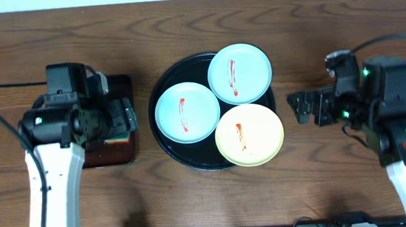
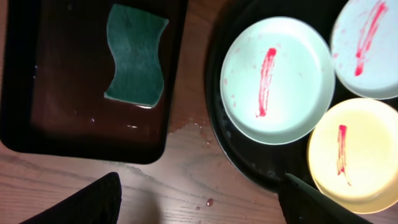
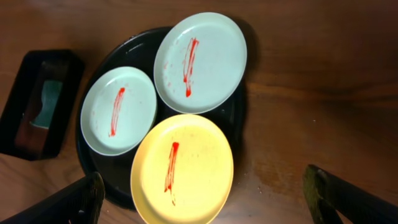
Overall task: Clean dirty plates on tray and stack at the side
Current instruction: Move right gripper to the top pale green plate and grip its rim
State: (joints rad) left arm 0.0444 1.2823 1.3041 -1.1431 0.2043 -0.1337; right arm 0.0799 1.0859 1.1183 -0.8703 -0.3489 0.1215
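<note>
Overhead — three plates (image 1: 199, 114) on tray (image 1: 173, 153) | smears (image 1: 233, 75) run near-far | both jaws spread apart

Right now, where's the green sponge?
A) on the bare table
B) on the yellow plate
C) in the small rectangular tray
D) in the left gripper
C: the green sponge lies flat inside the small dark rectangular tray, which sits apart from the round black tray.
</note>
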